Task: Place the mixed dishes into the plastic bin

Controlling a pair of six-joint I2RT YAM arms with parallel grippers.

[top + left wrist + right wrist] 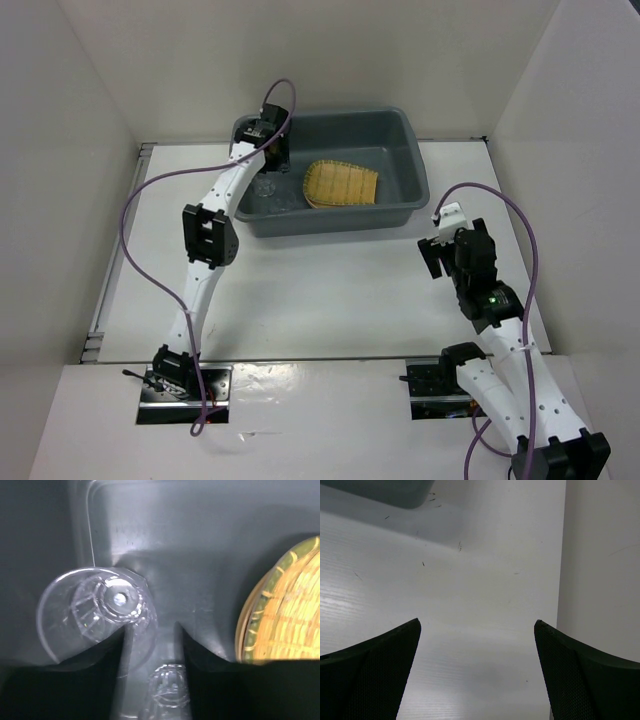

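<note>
Both pairs of fingers are apart: left gripper [151, 635] inside the plastic bin [330, 222], clear cup [97, 612] just ahead to its left; right gripper [477, 625] well apart.

The bin [400, 190] sits at the table's [330, 290] far side; inside it, the cups lie left of the tray [341, 184].

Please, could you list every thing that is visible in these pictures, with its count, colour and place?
plastic bin: one, dark grey, far middle of the table.
bamboo tray: one, yellow, inside the bin, right of the cups.
clear cups: two, transparent, inside the bin, left part.
table: one, white, under everything.
left gripper: one, black fingers, open, inside the bin beside the cups.
right gripper: one, black fingers, open, over bare table right of the bin.
</note>
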